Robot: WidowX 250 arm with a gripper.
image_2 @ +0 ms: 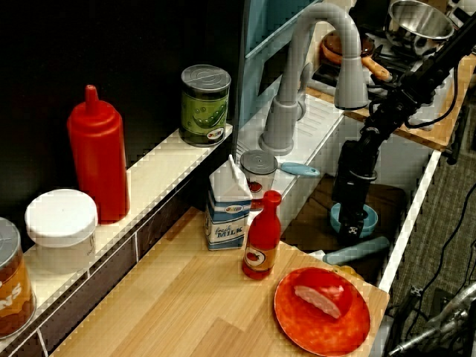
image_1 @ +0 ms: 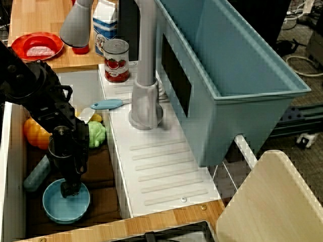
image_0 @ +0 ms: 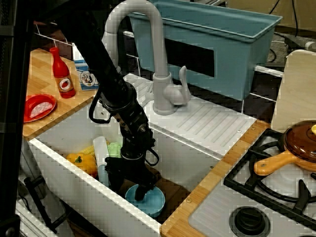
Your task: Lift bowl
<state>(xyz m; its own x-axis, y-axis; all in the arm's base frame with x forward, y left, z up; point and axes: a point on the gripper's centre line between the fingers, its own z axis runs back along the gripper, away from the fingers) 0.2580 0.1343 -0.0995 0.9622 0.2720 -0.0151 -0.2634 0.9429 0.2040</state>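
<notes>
A light-blue bowl [image_1: 65, 204] sits empty on the dark floor of a white sink [image_0: 74, 182], with the black gripper [image_1: 69, 190] reaching down inside it, jaws open, beside an orange pepper [image_1: 35, 132] and green vegetable [image_1: 96, 134].

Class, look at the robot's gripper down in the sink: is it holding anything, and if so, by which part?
The gripper reaches into the light-blue bowl in the sink, near the bowl's rim. The jaws are open and have not closed on that rim.
</notes>
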